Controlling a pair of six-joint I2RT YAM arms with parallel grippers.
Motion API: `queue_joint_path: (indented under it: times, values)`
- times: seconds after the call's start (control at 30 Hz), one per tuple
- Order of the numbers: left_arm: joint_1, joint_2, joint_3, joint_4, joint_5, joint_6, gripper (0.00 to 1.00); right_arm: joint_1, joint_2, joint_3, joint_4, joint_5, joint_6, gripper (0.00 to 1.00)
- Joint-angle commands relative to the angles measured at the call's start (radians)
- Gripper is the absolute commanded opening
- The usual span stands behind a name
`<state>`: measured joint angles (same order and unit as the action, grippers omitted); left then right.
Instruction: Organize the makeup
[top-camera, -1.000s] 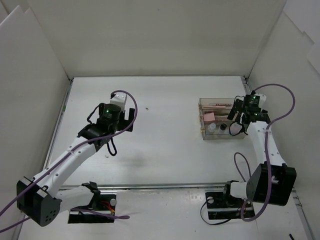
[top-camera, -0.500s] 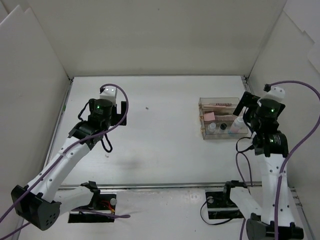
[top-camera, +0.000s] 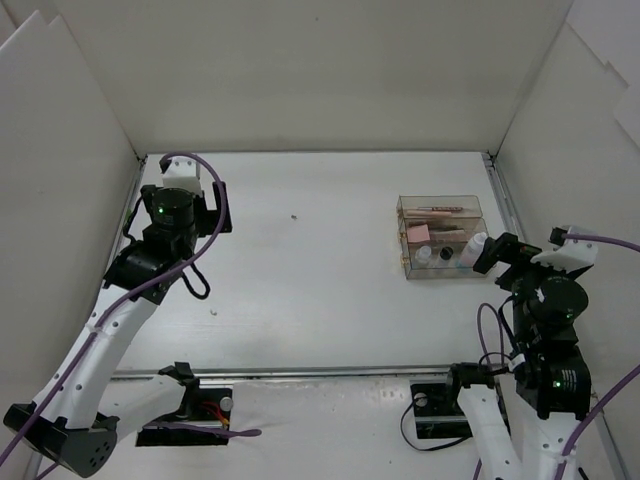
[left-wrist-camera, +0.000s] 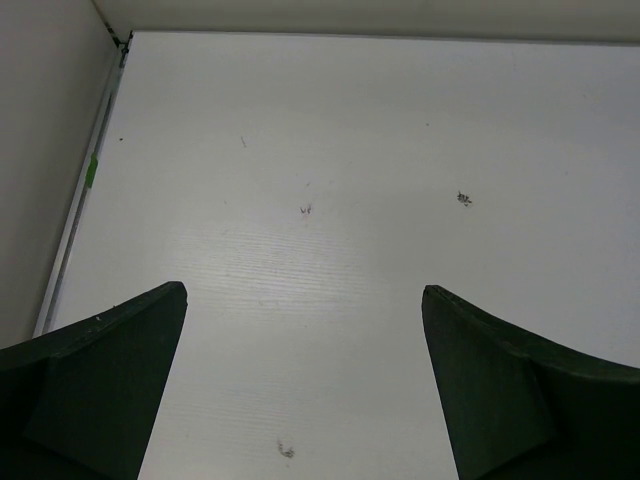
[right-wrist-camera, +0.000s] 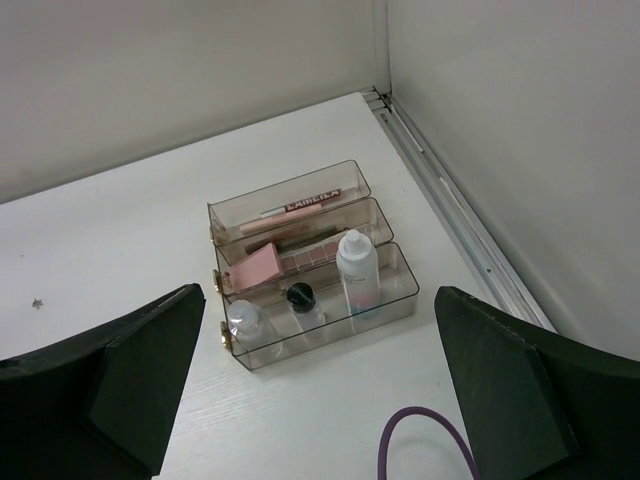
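**Rt gripper** (top-camera: 492, 254): jaws spread wide, nothing between them. Wrist view looks forward and down past both fingers.

**Lt gripper** (left-wrist-camera: 304, 291): also spread and empty, over bare table (left-wrist-camera: 350, 150). No makeup in its view.

**Key relation:** makeup (top-camera: 420, 234) sits in the tiered acrylic box (right-wrist-camera: 320, 340), ahead of and below the rt gripper and a little left of its centre line. The tiers' long axis runs across the finger span, slightly skewed. Rt arm is near; lt arm is well apart.

**Condition, from rt gripper outward:**
- Nearest tier: small clear bottle (right-wrist-camera: 245, 322), black-capped item (right-wrist-camera: 298, 295) and tall white-capped bottle (right-wrist-camera: 357, 268), all upright.
- Mid tier: pink square (right-wrist-camera: 255, 268) leaning, w/ a brownish piece beside it.
- Far tier: pencils (right-wrist-camera: 300, 207) lying along the tier.

**Assessment:** sorting appears near complete. Specks on the table are too small to ID.
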<state>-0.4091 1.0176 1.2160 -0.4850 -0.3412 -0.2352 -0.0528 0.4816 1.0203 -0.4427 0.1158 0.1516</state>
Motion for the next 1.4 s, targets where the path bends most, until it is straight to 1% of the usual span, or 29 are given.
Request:
queue_joint_path:
  times: [0.0,0.1,0.33,1.37]
  values:
    - [0.01,-0.025,0.04,0.02,-0.021,0.019,0.99,0.014,-0.024,-0.005,0.048,0.03,-0.02,0.98]
    - [0.01,-0.036,0.036,0.032,-0.019,0.019,1.0,0.028,-0.04,-0.009,0.05,0.047,-0.032,0.98]
    - [0.01,-0.06,0.01,0.068,-0.005,0.014,1.0,0.037,-0.055,-0.02,0.048,0.035,-0.041,0.98]
    - [0.01,-0.028,-0.012,0.106,0.005,-0.01,0.99,0.037,-0.067,-0.017,0.048,0.03,-0.047,0.98]
